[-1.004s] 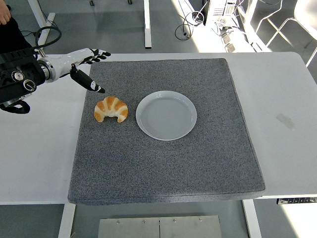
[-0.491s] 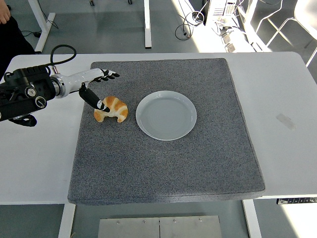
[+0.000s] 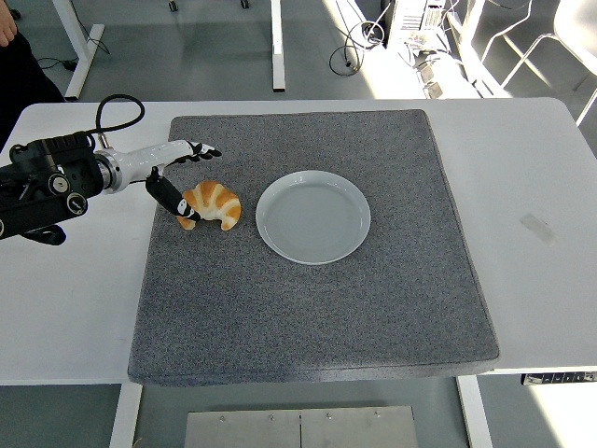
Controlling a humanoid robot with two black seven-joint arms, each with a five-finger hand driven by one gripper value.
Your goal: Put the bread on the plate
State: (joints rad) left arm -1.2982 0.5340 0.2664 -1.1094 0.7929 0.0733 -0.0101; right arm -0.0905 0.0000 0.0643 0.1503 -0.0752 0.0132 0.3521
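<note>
Golden-brown curved croissant [image 3: 213,204] lies on the grey mat (just left of the round white plate [image 3: 313,217]), left hand [image 3: 177,173] spread open, thumb at its end.

A: Left arm?
B: Reaches in over the counter's [image 3: 84,280] left edge; left hand [image 3: 177,173] spread, fingers [image 3: 203,151] extended, thumb angled down.
A: Right?
B: Not visible.

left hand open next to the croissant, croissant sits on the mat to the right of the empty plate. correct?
One thing is wrong: in the head view the croissant lies left of the plate, not right. The rest holds: the left hand is open beside it, the croissant sits on the mat, and the plate is empty.
</note>
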